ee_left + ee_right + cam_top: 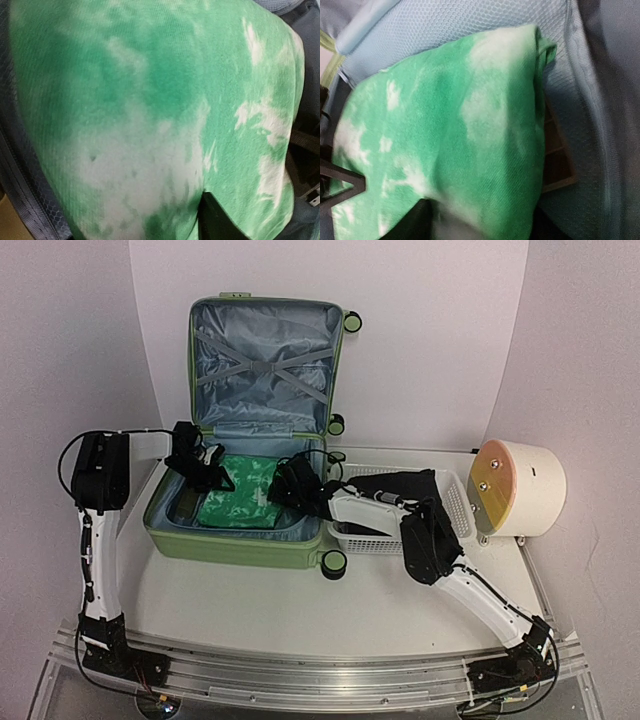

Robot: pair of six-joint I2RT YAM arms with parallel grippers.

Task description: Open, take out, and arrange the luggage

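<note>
A dark finger [216,222] of the left end effector [208,474] enters at the bottom edge of the left wrist view. It lies close against a green-and-white mottled cloth [150,100] that fills nearly the whole frame. This end effector is about half open.

In the right wrist view, two dark fingers enter at the bottom edge, with the near part of the cloth between them. The spread of the right end effector [288,486] is slightly wider. To its right, a brown slatted item [557,167] shows from under the cloth, mostly hidden and hard to identify.

The suitcase [235,546] lies open on the tabletop [250,610]. Both end effectors are down inside its lower half, the left one at the cloth's left edge and the right one at its right edge. The lid [265,350] stands upright beyond them, with crossed straps on its lining.

Right of the right end effector, a white basket [457,502] is partly hidden under that arm. Farther right stands a cream cylinder [530,485] with an orange face.
</note>
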